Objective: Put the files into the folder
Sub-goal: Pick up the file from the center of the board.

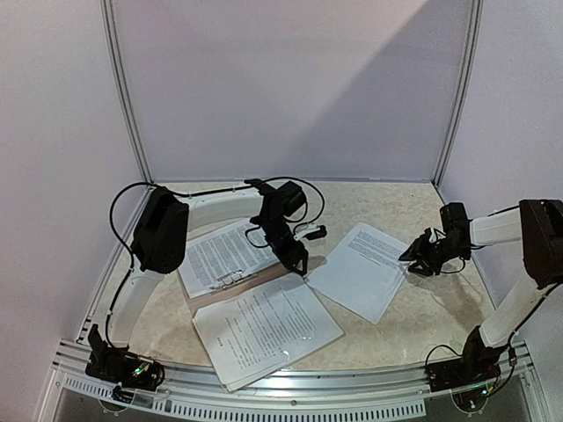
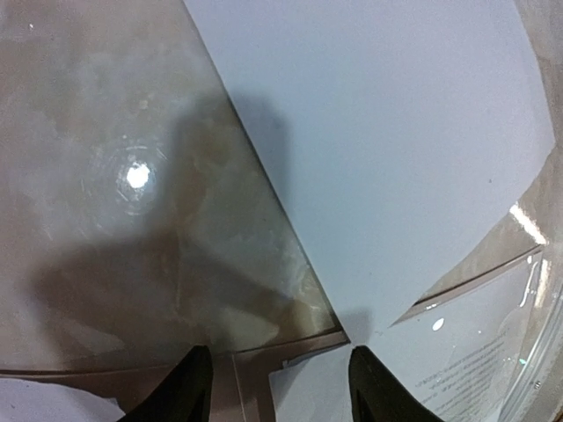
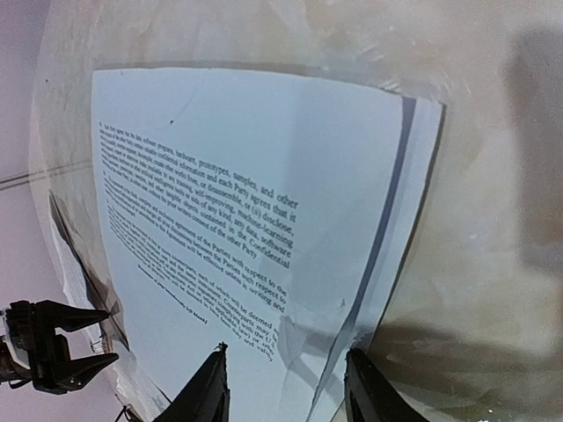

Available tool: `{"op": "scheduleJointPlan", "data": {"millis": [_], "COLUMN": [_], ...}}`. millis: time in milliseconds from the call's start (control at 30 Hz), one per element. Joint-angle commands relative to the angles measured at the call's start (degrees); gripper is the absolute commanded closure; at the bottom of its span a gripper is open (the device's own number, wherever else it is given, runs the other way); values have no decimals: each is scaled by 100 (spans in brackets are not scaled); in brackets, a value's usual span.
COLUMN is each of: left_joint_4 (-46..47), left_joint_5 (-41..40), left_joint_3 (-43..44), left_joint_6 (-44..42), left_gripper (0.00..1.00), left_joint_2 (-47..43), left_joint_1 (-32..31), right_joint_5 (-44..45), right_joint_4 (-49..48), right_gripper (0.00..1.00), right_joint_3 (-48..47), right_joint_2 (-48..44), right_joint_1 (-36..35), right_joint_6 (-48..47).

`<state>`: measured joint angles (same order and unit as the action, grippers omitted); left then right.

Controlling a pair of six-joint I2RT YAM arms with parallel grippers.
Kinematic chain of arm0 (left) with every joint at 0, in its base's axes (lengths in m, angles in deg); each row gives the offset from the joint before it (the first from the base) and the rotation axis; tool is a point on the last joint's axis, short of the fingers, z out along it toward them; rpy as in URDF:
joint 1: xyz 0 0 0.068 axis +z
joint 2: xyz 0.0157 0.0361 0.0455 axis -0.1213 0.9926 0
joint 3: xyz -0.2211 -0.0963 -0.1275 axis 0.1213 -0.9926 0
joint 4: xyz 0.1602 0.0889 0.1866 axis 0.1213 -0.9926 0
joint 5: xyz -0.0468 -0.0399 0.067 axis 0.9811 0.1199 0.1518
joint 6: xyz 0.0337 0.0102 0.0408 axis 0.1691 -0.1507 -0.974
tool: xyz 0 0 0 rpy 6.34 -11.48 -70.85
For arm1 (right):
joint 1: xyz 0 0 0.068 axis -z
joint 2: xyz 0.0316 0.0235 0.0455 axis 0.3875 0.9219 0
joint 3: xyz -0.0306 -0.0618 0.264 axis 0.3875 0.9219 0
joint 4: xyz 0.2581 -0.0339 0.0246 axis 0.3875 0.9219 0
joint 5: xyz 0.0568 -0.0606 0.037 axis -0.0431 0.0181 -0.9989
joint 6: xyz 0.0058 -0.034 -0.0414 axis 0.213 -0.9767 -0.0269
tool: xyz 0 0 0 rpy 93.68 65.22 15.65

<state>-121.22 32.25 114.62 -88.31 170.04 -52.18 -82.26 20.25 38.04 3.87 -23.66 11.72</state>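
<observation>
Three files show from the top camera: one printed stack (image 1: 220, 253) lies at the back left on the folder (image 1: 257, 283), under a silver clip (image 1: 230, 279). A second stack (image 1: 264, 330) lies in front, covering the folder's near part. A third stack (image 1: 361, 268) lies apart on the marble table (image 1: 413, 325). The left gripper (image 1: 297, 262) hangs over the folder's right corner. The right gripper (image 1: 413, 259) sits at the third stack's right edge.

Over to the left wrist: left gripper (image 2: 277, 352) jaws apart, nothing between them. Below the gap lies a brown folder corner (image 2: 251, 387), with a plain white sheet (image 2: 378, 158) stretching away beyond it. A glossy printed page (image 2: 484, 360) shows at lower right.

Now the right wrist: right gripper (image 3: 286, 352) jaws apart too, straddling the right edge of the printed stack (image 3: 246, 202). No clamp on it that I can see. The left gripper (image 3: 53, 347) shows at far left.
</observation>
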Motion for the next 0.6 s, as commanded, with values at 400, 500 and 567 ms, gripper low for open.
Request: {"op": "scheduleJointPlan", "data": {"millis": [400, 500, 567], "left_joint_4": [47, 49, 40], "left_joint_5": [161, 184, 204], "left_joint_3": [354, 363, 365], "left_joint_6": [88, 97, 94], "left_gripper": [45, 45, 45], "left_joint_2": [787, 806, 808], "left_joint_1": [-90, -93, -94], "right_joint_5": [-753, -695, -732], "right_joint_4": [-856, -732, -812], "right_gripper": [56, 56, 56], "right_joint_3": [172, 91, 101], "right_joint_2": [117, 256, 318], "right_joint_1": [37, 40, 35], "right_joint_6": [81, 7, 26]}}
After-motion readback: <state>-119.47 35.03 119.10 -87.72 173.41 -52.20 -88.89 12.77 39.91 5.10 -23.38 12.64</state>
